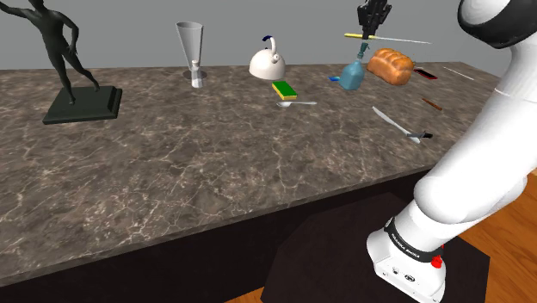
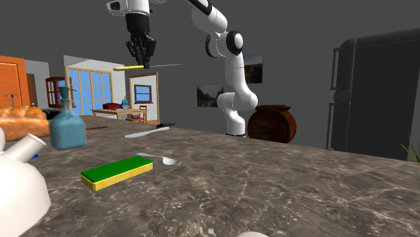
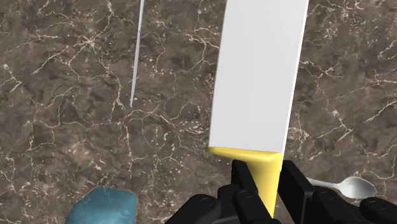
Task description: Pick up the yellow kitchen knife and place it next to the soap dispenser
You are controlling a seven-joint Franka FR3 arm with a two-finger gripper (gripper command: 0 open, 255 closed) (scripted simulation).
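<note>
Okay, wrist view shows my gripper [image 3: 267,179] pinching the yellow knife [image 3: 257,76] by its handle. Shoulder view adds height: the knife is level in the air, roughly over the blue soap dispenser [image 1: 351,76]. Wrist view cuts the dispenser off at the frame edge.

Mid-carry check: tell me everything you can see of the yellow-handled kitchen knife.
The yellow-handled kitchen knife has a broad, flat white blade and a yellow handle. The all-black gripper is shut on the handle, its fingers clasping it from both sides. It hangs roughly level in the air, high above the dark marbled counter, touching nothing else.
</note>
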